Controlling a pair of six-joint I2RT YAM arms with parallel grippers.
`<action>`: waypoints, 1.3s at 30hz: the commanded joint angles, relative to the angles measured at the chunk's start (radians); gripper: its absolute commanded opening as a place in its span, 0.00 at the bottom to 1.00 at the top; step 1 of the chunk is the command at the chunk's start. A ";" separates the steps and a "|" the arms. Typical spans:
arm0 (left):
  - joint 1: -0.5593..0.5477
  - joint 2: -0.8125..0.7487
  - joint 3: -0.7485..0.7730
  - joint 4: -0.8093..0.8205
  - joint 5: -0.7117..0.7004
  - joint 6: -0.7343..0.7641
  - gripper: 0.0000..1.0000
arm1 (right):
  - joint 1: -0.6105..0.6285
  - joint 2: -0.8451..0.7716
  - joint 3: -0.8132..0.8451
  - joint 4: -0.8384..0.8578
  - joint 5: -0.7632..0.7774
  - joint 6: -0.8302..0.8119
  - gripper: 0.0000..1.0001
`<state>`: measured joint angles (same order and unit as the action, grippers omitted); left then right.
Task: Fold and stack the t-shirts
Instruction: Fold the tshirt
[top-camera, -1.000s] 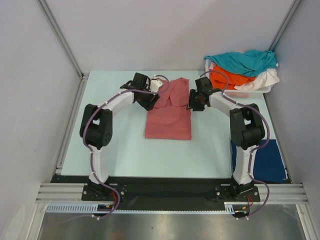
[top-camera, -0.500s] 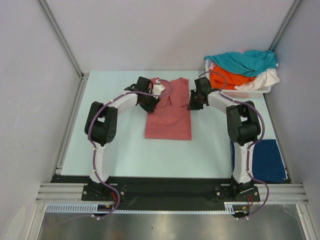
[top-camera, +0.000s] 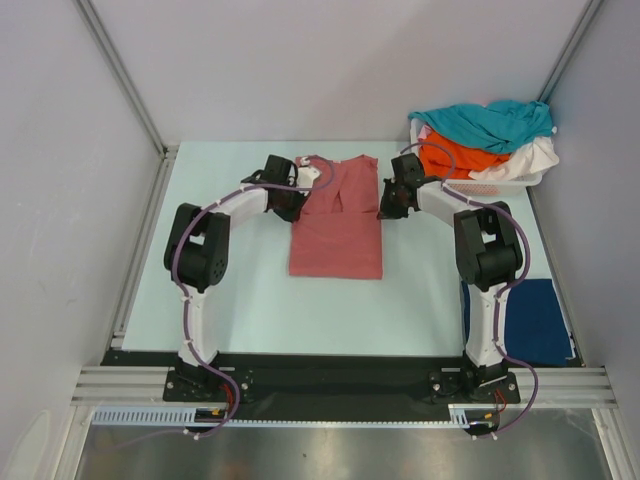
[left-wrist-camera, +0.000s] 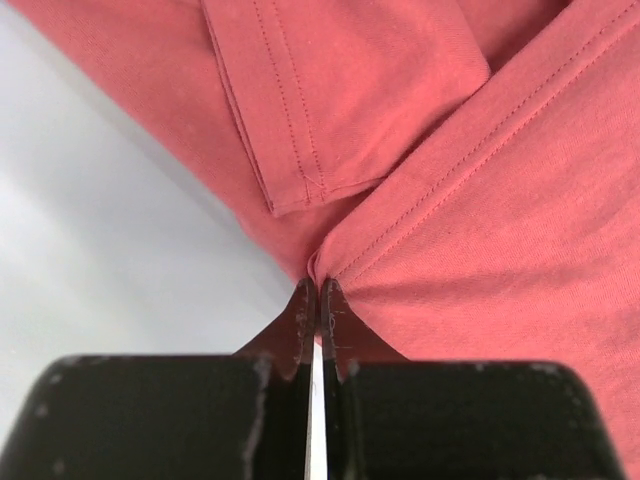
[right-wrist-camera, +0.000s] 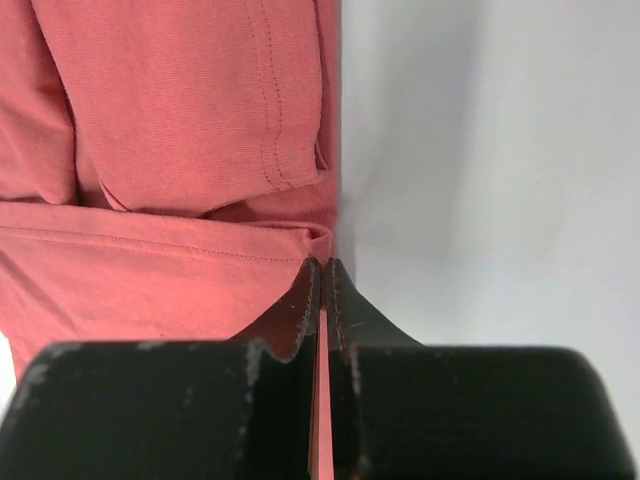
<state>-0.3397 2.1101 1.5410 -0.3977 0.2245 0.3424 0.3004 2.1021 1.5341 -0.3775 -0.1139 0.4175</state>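
A: What sort of place is this?
B: A robotics lab cell: plain grey wall panels (top-camera: 330, 70), an aluminium frame rail (top-camera: 340, 385), a left arm (top-camera: 195, 255) and right arm (top-camera: 490, 255) bolted at a pale bench's (top-camera: 250, 300) edge.

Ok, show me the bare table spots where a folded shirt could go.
Bare table from the red shirt to the near edge, plus a narrow strip left of the left arm. Crowded right: basket, navy shirt.

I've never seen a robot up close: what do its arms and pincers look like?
The left arm and right arm are white shells with black joints. Purple cables loop along each. The left gripper and right gripper end in two tapered black fingers with scuffed edges.
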 joint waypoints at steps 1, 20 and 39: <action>0.015 -0.062 -0.012 0.043 -0.011 -0.019 0.00 | -0.012 -0.010 0.023 0.035 0.022 0.001 0.00; -0.014 -0.387 -0.188 -0.044 0.030 0.119 0.64 | 0.072 -0.401 -0.374 -0.070 0.143 0.111 0.50; -0.237 -0.466 -0.561 0.029 -0.120 0.382 0.67 | 0.232 -0.470 -0.649 0.094 0.099 0.284 0.53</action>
<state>-0.5762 1.6283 0.9871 -0.4446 0.1432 0.6937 0.5266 1.6253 0.8978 -0.3347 -0.0330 0.6765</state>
